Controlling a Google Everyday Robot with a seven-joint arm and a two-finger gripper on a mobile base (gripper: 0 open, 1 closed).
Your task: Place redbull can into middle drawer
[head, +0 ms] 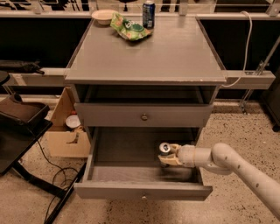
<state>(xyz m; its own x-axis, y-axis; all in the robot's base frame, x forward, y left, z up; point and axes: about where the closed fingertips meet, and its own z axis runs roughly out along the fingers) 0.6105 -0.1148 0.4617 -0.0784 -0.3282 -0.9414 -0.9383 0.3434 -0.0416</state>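
Gripper [167, 155] low inside the open drawer [142, 191], toward its right side, reaching in from the right; clamped on the can [165, 148]; shows little of it beyond the silver top above the fingers [169, 160]; looks roughly upright; cannot tell if seated on the drawer floor or held just above it. Already within the drawer, then, but by the look of it not yet let go.

Risks from here, as judgement only:
- could drop, tip and roll toward the front panel if released short of the floor; slim and tall, so easily toppled;
- could fall the same way if released at a tilt;
- could drag or knock the can over by pulling back before opening wide enough;
- could strike the front of the upper drawer [142, 114], close behind, by lifting out toward it;
- could catch the drawer's right wall by swinging out too low, and jolt the can inside.

Calls for lowering until seated, opening fully, then backing out straight and slow.

Well apart on the cabinet top [144, 57]: a soda can [148, 8], a bag [131, 27], a bowl [103, 15]; of no concern to this step.
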